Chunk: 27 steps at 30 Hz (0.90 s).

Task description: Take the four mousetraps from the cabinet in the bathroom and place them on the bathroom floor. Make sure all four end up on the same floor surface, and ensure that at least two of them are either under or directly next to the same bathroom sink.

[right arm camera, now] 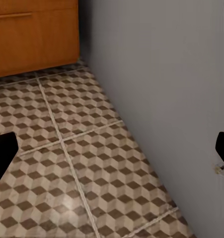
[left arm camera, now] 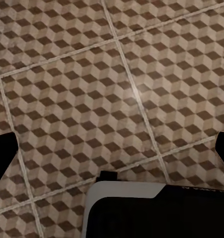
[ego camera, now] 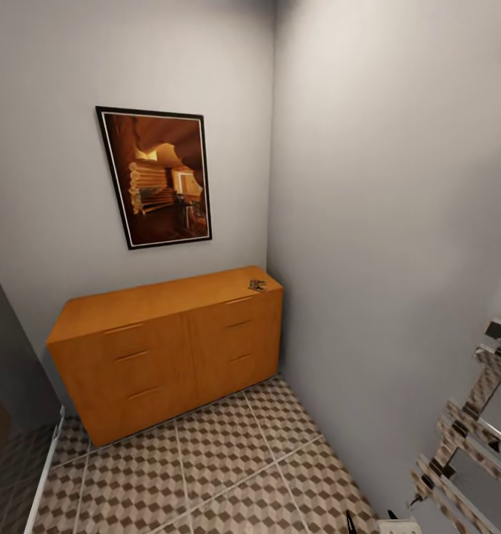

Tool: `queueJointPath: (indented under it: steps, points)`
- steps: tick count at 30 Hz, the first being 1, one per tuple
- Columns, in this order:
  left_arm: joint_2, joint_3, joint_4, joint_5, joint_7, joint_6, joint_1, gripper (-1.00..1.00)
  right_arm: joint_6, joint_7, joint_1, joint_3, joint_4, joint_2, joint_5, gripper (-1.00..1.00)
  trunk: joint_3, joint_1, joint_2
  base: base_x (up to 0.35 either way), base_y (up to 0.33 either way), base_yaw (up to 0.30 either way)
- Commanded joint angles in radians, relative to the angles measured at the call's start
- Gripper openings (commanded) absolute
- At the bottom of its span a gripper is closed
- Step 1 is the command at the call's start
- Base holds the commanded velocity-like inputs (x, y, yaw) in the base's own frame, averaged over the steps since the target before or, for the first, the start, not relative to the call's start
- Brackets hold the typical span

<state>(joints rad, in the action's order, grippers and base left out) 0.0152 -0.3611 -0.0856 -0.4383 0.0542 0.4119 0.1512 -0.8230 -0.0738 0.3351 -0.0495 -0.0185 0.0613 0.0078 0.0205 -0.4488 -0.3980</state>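
So the biggest things here are the two grey walls (ego camera: 369, 185) meeting in a corner, and below them the bathroom floor (ego camera: 228, 460) with those cube-pattern tiles in brown, beige and white, pale grout lines running between them. Shoved into that corner against the back wall is the cabinet (ego camera: 169, 356), low, wide, orange-brown wood, with slim bar handles on its drawer fronts, all fronts flush as far as I can see. Above it hangs a framed picture (ego camera: 158, 178) in a black frame, something brown and orange, looks like a log building. On the right edge of the head view there's a mirrored, stepped thing (ego camera: 469, 437) reflecting the tile pattern, can't really say what it is. On the cabinet top, right at the corner end nearest the side wall, sits a tiny dark cluster, the mousetraps (ego camera: 257, 285), too small to count or see how they lie. The left gripper (left arm camera: 112, 153) has its fingers spread wide over bare tile, nothing between them. The right gripper (right arm camera: 112, 153) is spread wide too, holding nothing, looking along the floor by the side wall toward the cabinet's lower corner.
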Motion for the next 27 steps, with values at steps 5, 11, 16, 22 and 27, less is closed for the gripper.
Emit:
queueJointPath:
  steps: [5, 11, 16, 22, 27]
  points:
    - [0.0, -0.009, 0.0, -0.003, 0.005, 0.002, 0.001, 1.0, -0.002, -0.008, 0.001, -0.006, 0.001, -0.001, 0.001, 1.0, 0.002, -0.001, -0.002, 0.337, 0.0, 0.0]
    - [0.0, -0.009, 0.0, -0.003, 0.004, 0.002, 0.001, 1.0, -0.002, -0.008, 0.001, -0.006, 0.001, -0.002, 0.001, 1.0, 0.002, -0.001, -0.002, 0.337, 0.0, 0.021]
    - [0.0, -0.009, 0.0, -0.003, 0.004, 0.002, 0.001, 1.0, -0.002, -0.008, 0.001, -0.006, 0.001, -0.002, 0.001, 1.0, 0.002, -0.001, -0.002, 0.276, 0.039, 0.129]
    - [0.0, -0.009, 0.0, -0.003, 0.005, 0.002, 0.001, 1.0, -0.002, -0.008, 0.001, -0.006, 0.001, -0.002, 0.001, 1.0, 0.002, -0.001, -0.002, 0.198, 0.099, 0.176]
    - [0.0, -0.009, 0.0, -0.003, 0.004, 0.002, 0.001, 1.0, -0.002, -0.008, 0.001, -0.006, 0.001, -0.002, 0.001, 1.0, 0.002, -0.001, -0.002, 0.182, 0.113, 0.18]
